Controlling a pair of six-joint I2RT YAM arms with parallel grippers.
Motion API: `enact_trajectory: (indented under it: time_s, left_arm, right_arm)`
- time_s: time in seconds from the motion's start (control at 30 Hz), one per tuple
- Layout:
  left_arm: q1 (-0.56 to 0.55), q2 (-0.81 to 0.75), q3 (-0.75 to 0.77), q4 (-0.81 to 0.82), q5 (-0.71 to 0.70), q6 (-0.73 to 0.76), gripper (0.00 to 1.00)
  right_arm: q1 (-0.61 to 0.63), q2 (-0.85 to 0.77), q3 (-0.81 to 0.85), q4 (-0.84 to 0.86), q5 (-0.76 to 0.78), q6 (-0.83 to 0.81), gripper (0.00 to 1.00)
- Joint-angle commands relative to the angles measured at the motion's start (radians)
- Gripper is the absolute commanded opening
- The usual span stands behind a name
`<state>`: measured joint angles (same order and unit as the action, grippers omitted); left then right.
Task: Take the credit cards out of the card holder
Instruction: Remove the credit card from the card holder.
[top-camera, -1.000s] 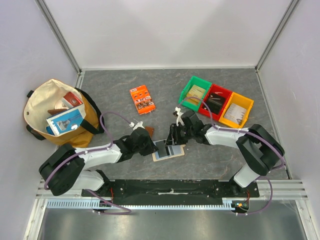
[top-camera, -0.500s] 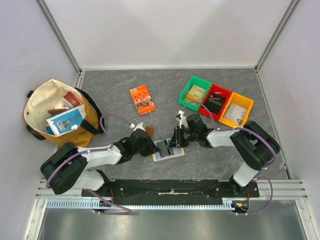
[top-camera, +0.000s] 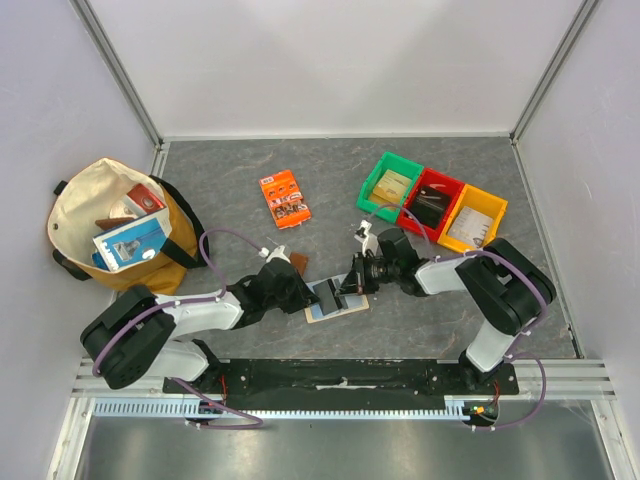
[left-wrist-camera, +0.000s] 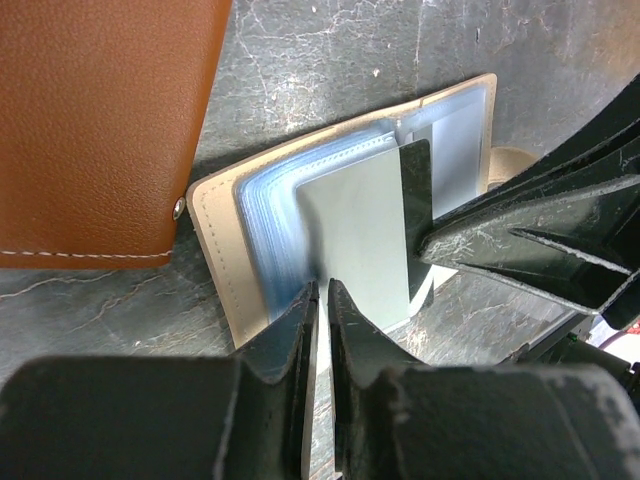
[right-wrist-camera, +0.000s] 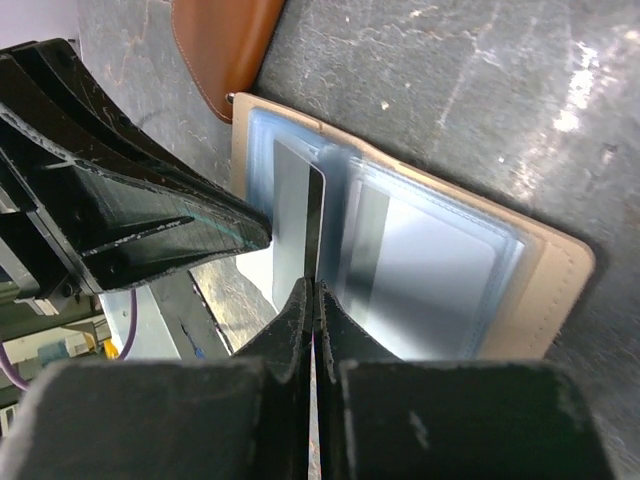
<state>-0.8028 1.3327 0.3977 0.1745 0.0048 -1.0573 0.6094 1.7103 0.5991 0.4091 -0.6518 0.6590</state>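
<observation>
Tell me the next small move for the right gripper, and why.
Probably pull the card straight out: the right gripper is shut on its edge, the card sits in the open holder, and the left gripper pinches the holder.

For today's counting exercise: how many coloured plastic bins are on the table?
3: a green bin, a red bin and a yellow bin, side by side in a row at the table's far right. None appears hidden.

Left of the orange packet (top-camera: 284, 199), a cream bag (top-camera: 85, 215). Right of it, green (top-camera: 372, 190), red (top-camera: 446, 181) and yellow (top-camera: 491, 205) bins. Nearer than it, a brown wallet (left-wrist-camera: 90, 120).
</observation>
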Motion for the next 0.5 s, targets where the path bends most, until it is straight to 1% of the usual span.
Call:
enact_trajectory:
  time_s: [0.0,0.13,0.23,0.27,0.33,0.4,0.47]
  left_arm:
    - [0.008,0.017,-0.039,-0.041,-0.009,-0.016,0.15]
    - [0.013,0.008,-0.045,-0.04,-0.009,-0.018,0.14]
    - [0.011,0.008,-0.045,-0.04,-0.009,-0.015,0.14]
    - [0.014,0.01,-0.043,-0.04,-0.009,-0.015,0.14]
    - [0.013,0.016,-0.039,-0.04,-0.009,-0.012,0.14]
    - [0.013,0.02,-0.036,-0.04,-0.009,-0.009,0.14]
    - [0.013,0.02,-0.036,-0.038,0.013,-0.007,0.14]
  right_arm:
    - [-0.04,-0.029,-0.028,0.025,-0.035,-0.021,0.0]
    - [-0.071,-0.064,-0.042,-0.019,-0.029,-0.055,0.0]
    - [-0.071,-0.06,-0.042,-0.012,-0.046,-0.053,0.0]
    - [-0.072,-0.054,-0.044,0.002,-0.055,-0.039,0.02]
    - [-0.071,-0.035,-0.038,0.023,-0.074,-0.022,0.15]
    - [-0.071,-0.015,-0.027,0.031,-0.086,-0.009,0.21]
    - [-0.065,0.003,-0.018,0.034,-0.092,-0.007,0.24]
